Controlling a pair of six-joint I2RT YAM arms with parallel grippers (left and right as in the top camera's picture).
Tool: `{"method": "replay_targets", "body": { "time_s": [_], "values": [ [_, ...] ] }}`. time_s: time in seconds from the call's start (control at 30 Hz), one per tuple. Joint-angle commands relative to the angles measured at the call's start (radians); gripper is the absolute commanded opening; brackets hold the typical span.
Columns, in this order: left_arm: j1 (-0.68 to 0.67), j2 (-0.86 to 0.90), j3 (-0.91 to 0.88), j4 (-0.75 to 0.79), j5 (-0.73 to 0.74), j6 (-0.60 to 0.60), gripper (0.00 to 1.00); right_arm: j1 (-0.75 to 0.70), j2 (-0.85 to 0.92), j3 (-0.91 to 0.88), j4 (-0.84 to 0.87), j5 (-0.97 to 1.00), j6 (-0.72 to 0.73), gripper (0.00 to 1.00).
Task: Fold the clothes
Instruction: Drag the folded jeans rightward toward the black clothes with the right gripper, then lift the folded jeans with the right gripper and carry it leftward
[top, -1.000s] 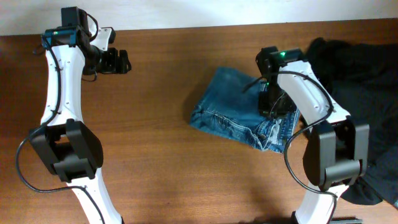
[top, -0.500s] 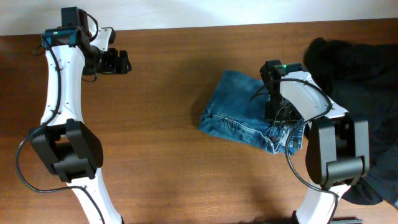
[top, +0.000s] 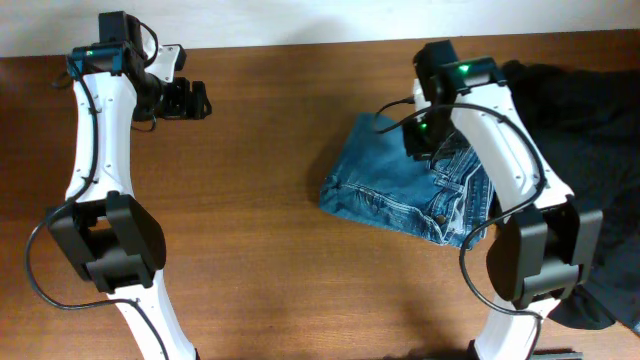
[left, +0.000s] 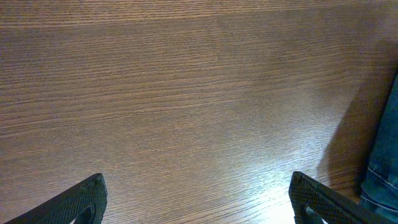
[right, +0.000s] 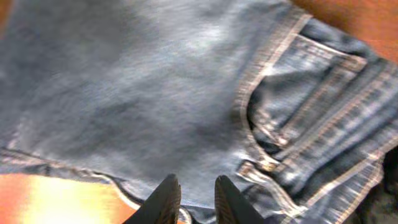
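The denim shorts (top: 400, 190) lie crumpled on the wooden counter (top: 250, 220), right of centre, touching a heap of black clothing (top: 580, 110) at the far right edge. The right pincer (top: 425, 142) sits over the shorts' upper part near the pocket seam; its fingers (right: 166, 198) are drawn close with a slim gap, and I cannot tell whether cloth is caught. The left pincer (top: 190, 98) hangs spread wide over bare wood, well apart from the shorts.
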Motion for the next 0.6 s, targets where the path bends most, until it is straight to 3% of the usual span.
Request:
{"method": "replay_targets", "body": {
  "time_s": [0.0, 0.23, 0.43, 0.57],
  "values": [
    [0.000, 0.005, 0.019, 0.000, 0.012, -0.010, 0.93, 0.004, 0.009, -0.025, -0.001, -0.034, -0.024, 0.24],
    [0.000, 0.005, 0.019, -0.001, 0.012, -0.010, 0.93, 0.000, 0.009, -0.116, 0.031, 0.053, -0.034, 0.25],
    [0.000, 0.005, 0.019, -0.002, 0.013, -0.010, 0.93, -0.085, 0.009, -0.479, 0.267, 0.090, -0.004, 0.25],
    [0.000, 0.005, 0.019, -0.002, 0.021, -0.010, 0.93, -0.169, 0.009, -0.544, 0.304, 0.093, 0.034, 0.25]
  ]
}}
